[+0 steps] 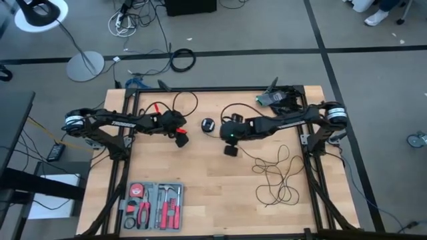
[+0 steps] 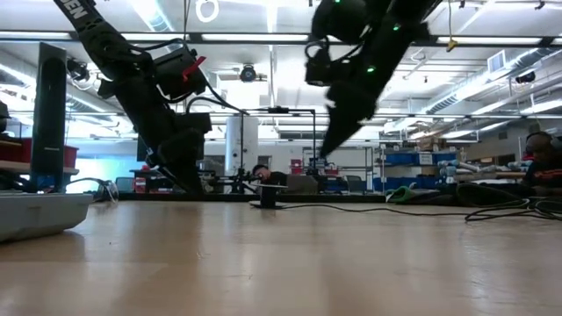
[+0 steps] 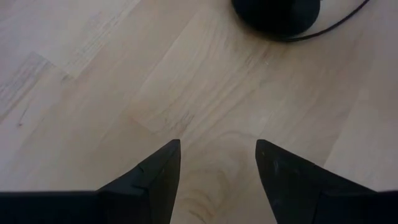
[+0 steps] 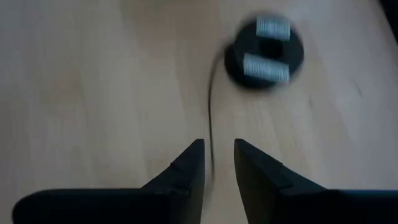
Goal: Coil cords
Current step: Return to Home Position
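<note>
The thin black cord lies in loose loops [image 1: 277, 175] on the wooden table's right half. Its round black puck [image 1: 207, 125] lies flat at the table's middle and also shows in the low view [image 2: 268, 198]. My left gripper [image 1: 189, 127] is open just left of the puck, above bare wood [image 3: 217, 155]; the puck [image 3: 277, 15] lies ahead of it. My right gripper [image 1: 221, 129] hangs just right of the puck, fingers a small gap apart [image 4: 219, 158], above the table [image 2: 327, 154]. The cord [image 4: 211, 93] runs from the puck [image 4: 264, 53] under that gap.
A grey tray of red-handled tools [image 1: 152, 205] stands at the near left and shows in the low view [image 2: 39, 215]. A dark soft thing with green parts [image 1: 277, 99] sits at the far right corner. Bare wood lies at the near middle.
</note>
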{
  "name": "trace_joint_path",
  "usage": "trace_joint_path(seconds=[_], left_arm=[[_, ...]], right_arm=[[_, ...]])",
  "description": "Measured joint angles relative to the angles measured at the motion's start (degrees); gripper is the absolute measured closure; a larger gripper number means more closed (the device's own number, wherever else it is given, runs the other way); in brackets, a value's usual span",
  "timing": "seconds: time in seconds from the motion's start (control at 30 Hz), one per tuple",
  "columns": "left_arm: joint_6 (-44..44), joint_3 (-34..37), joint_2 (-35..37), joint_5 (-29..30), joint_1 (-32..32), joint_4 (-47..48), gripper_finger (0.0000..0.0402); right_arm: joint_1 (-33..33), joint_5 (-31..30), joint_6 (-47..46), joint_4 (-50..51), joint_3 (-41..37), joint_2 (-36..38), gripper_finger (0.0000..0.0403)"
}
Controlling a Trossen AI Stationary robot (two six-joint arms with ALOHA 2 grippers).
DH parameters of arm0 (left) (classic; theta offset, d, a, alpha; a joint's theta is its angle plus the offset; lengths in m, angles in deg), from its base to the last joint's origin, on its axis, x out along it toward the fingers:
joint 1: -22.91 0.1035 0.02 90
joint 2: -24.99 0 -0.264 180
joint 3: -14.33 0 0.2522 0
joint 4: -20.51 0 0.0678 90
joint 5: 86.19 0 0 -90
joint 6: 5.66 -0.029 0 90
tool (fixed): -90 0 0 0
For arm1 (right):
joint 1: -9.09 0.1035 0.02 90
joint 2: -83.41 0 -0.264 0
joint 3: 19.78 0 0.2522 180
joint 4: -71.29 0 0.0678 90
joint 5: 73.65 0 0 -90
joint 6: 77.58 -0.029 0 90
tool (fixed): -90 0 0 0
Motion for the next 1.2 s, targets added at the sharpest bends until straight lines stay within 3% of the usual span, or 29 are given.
trace_joint_path(seconds=[0.1, 0.33, 0.5, 0.63, 1.0, 1.2], left_arm=[[0.37, 0.0, 0.0, 0.1, 0.0, 0.12, 0.0189], [-0.75, 0.0, 0.0, -0.37, 0.0, 0.45, 0.0189], [-2.12, 0.0, 0.25, -7.97, -0.17, -0.96, 0.0189], [-4.16, -0.03, 3.32, -9.07, -0.95, -1.1, 0.0189], [-11.69, 0.07, 26.42, -6.23, -6.29, 3.15, 0.0189], [-10.37, 9.39, 35.52, -5.5, -11.93, -6.25, 0.0189]], right_arm=[[-0.17, -0.98, 0.71, 8.22, 0.0, 2.46, 0.032], [0.03, -0.74, -9.53, 26.89, -0.1, 4.15, 0.0319], [0.0, 0.54, -11.07, 23.06, -4.6, 5.22, 0.032], [0.09, 2.3, -14.68, 18.07, -11.29, 8.97, 0.0319], [4.27, 3.36, -25.69, 8.65, -28.82, 28.26, 0.0319], [5.61, 3.36, -28.08, 6.01, -33.03, 35.5, 0.0319]])
